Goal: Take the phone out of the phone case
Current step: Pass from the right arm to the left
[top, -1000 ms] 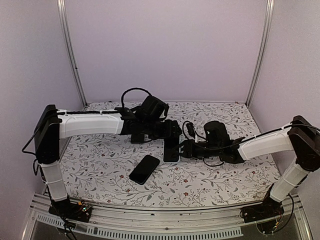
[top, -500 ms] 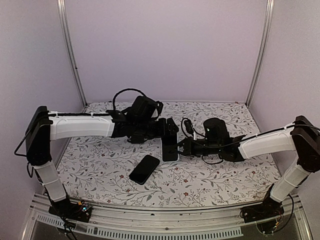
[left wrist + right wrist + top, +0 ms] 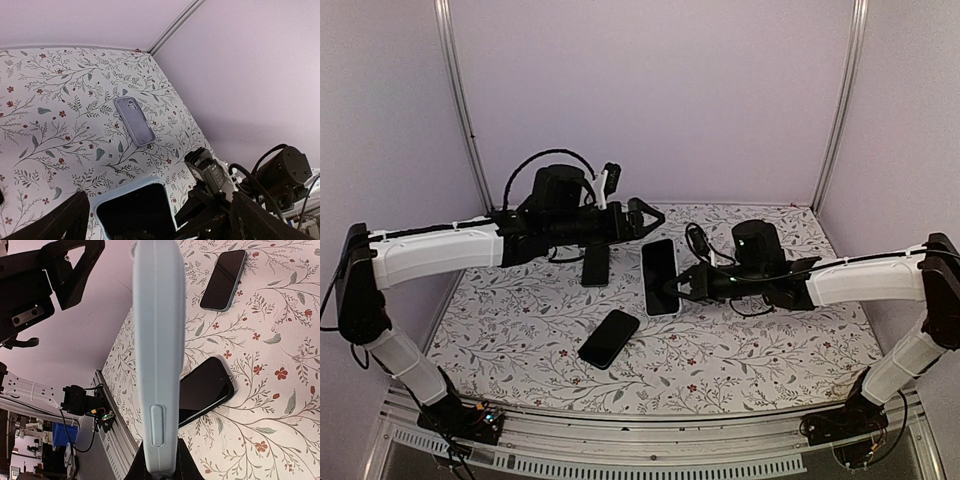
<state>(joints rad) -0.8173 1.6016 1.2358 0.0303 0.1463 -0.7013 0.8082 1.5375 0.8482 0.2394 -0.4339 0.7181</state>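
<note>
The left gripper has let go and pulled back, jaws wide, up and left of the cased phone — now pinched at one edge by the right gripper and raised.

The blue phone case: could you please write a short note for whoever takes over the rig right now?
Right claw: shut on one end of the blue phone case, holding it above the table.
Left claw: open, empty, raised beside the case, not touching it.
Phone: its dark screen fills the case, so it is not out yet.
Also on the table: near phone, far phone.
Left to do: probably grip the case with the left claw and work the phone free.
</note>
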